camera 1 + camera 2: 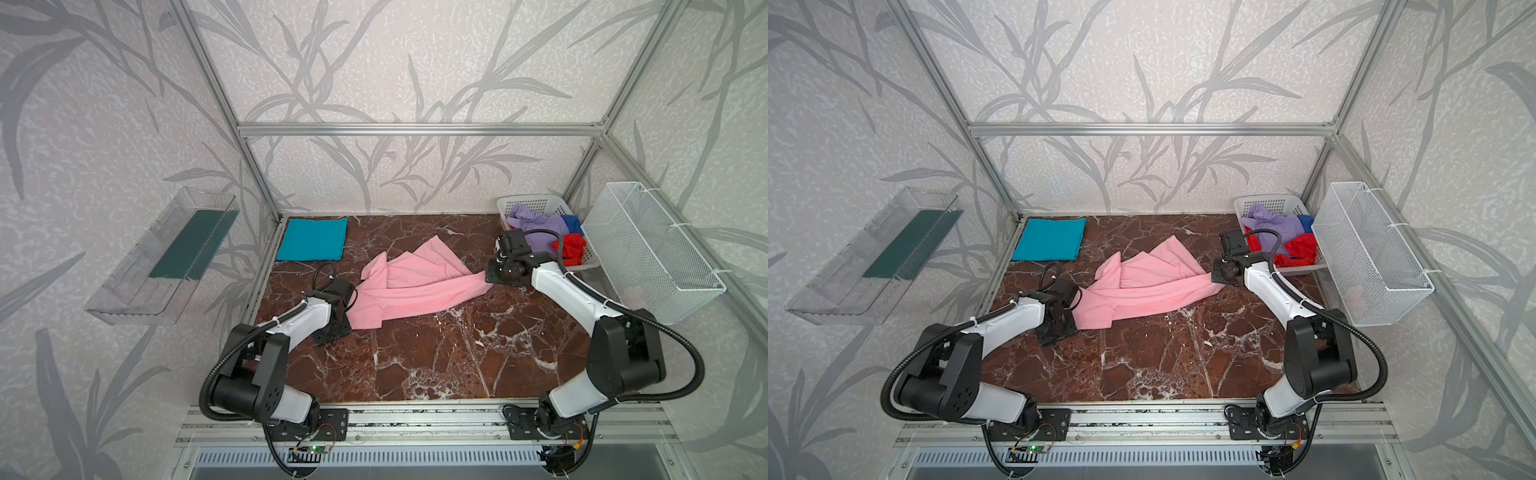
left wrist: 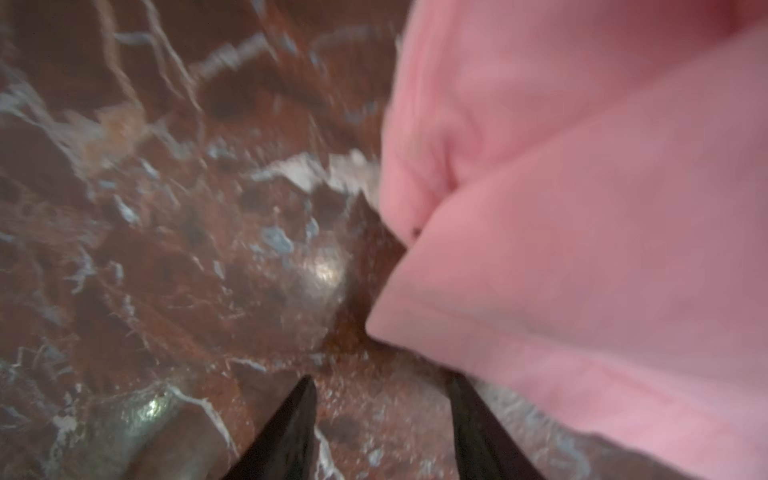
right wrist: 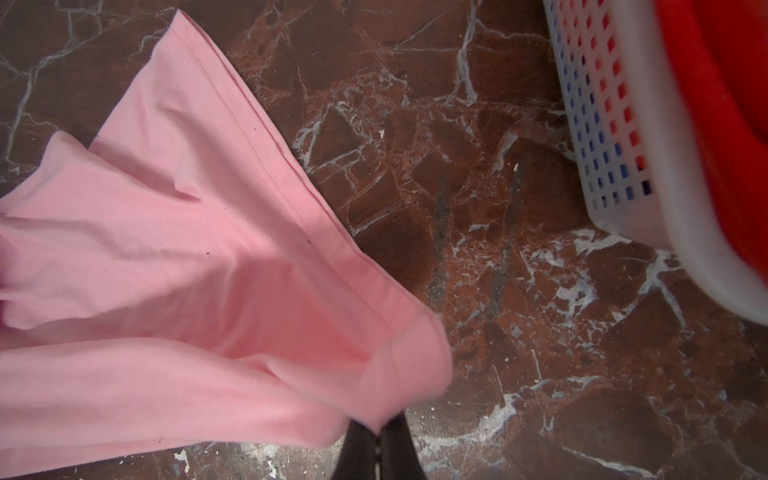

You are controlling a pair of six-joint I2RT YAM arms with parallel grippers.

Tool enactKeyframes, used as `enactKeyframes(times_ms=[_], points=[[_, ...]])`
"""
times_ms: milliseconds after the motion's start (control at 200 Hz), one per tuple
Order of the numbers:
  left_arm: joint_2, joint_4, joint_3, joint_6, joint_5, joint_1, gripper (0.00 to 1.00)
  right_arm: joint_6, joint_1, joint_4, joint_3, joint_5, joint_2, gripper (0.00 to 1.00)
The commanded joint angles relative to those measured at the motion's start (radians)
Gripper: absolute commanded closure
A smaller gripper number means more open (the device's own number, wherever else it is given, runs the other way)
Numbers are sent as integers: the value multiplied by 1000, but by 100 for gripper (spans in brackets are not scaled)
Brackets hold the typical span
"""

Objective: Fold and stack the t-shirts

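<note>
One pink shirt [image 1: 415,282] lies crumpled across the middle of the worktop [image 1: 436,361], stretched in long folds between the two arms. We see its right-hand tip gathered to a point and pinched in the right end effector [image 3: 380,432], whose jaws are closed tight on the cloth, with a hemmed edge running away from the grip. At the opposite end, the left end effector [image 2: 380,384] stands over the worktop with its jaws moderately apart and nothing between them. A corner of the pink shirt lies just beside one finger [image 2: 478,436], and the blur keeps us from telling whether they touch.

One teal shirt [image 1: 312,239] lies folded flat into a neat rectangle at the far left corner of the worktop, apart from the pink one. Three more shirts sit bundled in the basket [image 1: 540,203] at the far right corner: a lavender shirt [image 1: 536,220] towards the back, a blue shirt [image 1: 573,222] beside it, and a red shirt [image 1: 569,247] nearest the front. In the right wrist view, red and blue show through the basket's holes. Just right of the basket, a wire bin [image 1: 648,249] is fastened to the frame.
</note>
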Motion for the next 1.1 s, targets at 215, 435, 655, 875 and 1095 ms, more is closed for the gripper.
enactKeyframes(times_ms=[215, 435, 655, 875, 1095], points=[[66, 77, 7, -8, -37, 5, 68, -13, -5, -16, -4, 23, -45, 100], [65, 65, 41, 4, -45, 8, 100, -13, -4, -23, -2, 28, -43, 100], [-81, -5, 60, 11, -39, 7, 95, -22, -6, -22, -3, 60, -57, 100], [-256, 128, -63, -7, -43, 22, 66, -24, -7, -27, 17, 51, -43, 100], [-197, 238, -111, -11, 17, 29, 61, -31, -7, -36, 23, 58, -55, 100]])
